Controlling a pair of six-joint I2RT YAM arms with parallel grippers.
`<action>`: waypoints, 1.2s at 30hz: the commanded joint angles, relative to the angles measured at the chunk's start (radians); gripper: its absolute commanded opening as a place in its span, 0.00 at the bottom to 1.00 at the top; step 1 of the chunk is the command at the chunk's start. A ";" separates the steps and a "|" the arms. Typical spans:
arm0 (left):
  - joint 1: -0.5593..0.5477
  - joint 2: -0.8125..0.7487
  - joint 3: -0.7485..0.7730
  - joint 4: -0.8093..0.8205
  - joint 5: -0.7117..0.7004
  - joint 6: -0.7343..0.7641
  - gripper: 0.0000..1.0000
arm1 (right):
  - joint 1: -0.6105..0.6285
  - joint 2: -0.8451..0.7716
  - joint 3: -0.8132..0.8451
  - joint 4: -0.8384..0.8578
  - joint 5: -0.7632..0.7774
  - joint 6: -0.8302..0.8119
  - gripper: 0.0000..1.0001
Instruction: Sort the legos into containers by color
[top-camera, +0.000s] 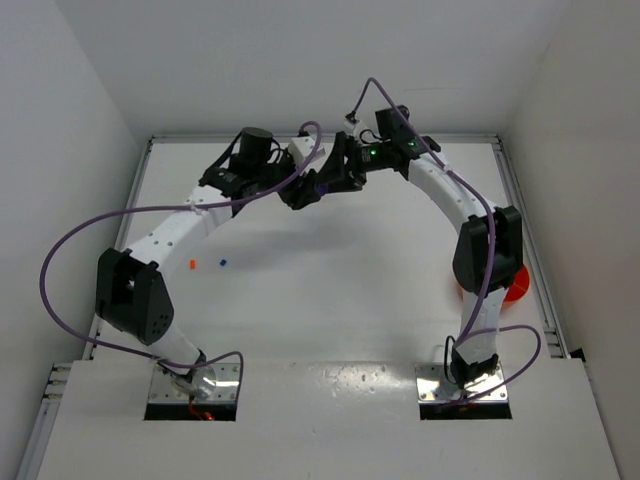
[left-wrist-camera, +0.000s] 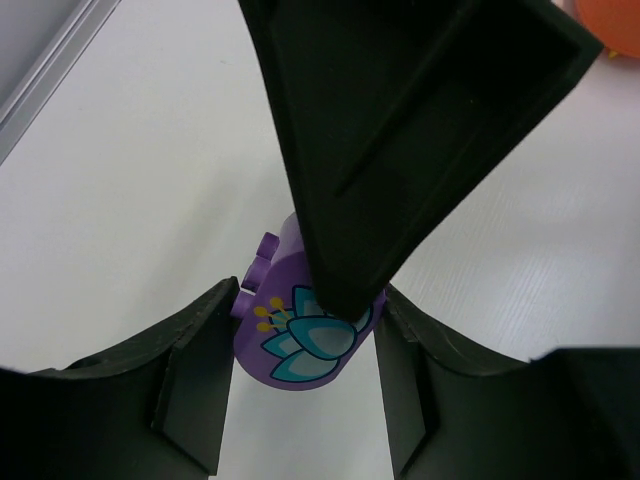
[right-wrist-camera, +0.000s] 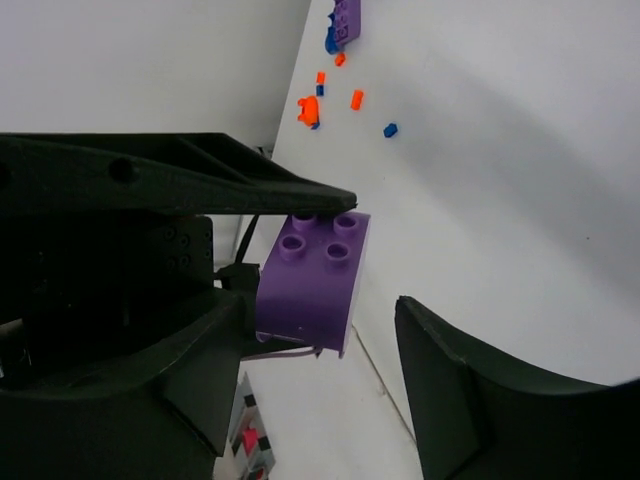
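Left arm (top-camera: 190, 225) bows out to the left from its base, then reaches in toward the far centre of the surface (top-camera: 340, 300). Right arm (top-camera: 455, 195) mirrors it from the other side. The two wrists meet nose to nose over the far middle.

Purple brick (left-wrist-camera: 290, 345): two-by-two studs on one face. Another face carries a printed flower with teal and pale blue petals and yellow dots. It is far bigger than the loose bits lying about.

Left claw (left-wrist-camera: 310, 300) is pinching the purple brick, one finger against each side, and holds it up off the surface.

Right claw (right-wrist-camera: 320, 305) is spread, with the brick sitting in the gap. The brick is hard by one finger, and clear white surface shows between it and the other finger (right-wrist-camera: 480, 400). No grip from this side. In the left wrist view one right finger crosses over the top of the brick and hides part of the flower.

Elsewhere on the surface an orange piece (top-camera: 192, 264) and a blue piece (top-camera: 223, 263) lie just beside each other, near the left arm. The right wrist view shows a scatter of orange and blue bits (right-wrist-camera: 308, 108) and a small purple piece (right-wrist-camera: 345, 20) farther off. The orange bowl (top-camera: 514, 287) sits at the right edge, half hidden behind the right arm and well apart from both claws.
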 joint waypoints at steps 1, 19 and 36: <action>0.011 0.012 0.035 0.041 -0.010 -0.018 0.31 | 0.010 -0.048 -0.018 0.034 -0.021 0.007 0.61; 0.011 -0.048 -0.056 0.103 -0.010 -0.060 0.74 | -0.067 -0.113 -0.018 -0.073 0.057 -0.178 0.03; 0.047 0.035 0.084 -0.045 -0.031 -0.026 0.99 | -0.411 -0.326 0.179 -0.808 0.700 -0.866 0.00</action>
